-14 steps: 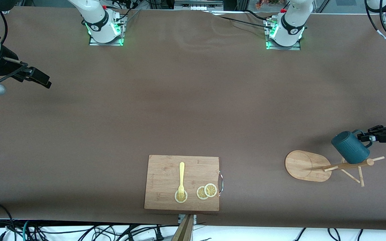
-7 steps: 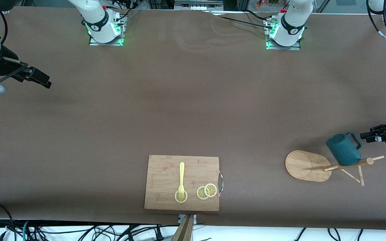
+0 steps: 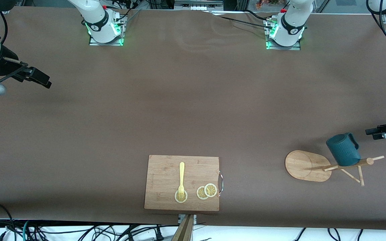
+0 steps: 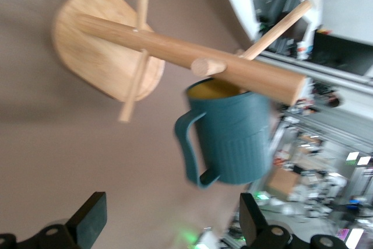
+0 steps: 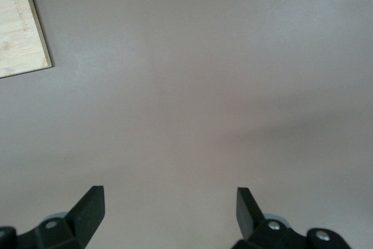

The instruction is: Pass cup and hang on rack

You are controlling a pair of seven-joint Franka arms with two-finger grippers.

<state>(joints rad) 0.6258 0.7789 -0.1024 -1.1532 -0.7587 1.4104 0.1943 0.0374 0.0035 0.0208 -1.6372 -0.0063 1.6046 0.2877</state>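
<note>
The teal cup hangs on a peg of the bamboo mug rack, low at the frame's right side. The left gripper, up and toward that edge, is clear of the cup's handle, fingers spread wide and empty. The right gripper waits in the upper left, parted, holding nothing.

The cup hides which rack peg holds it.
</note>
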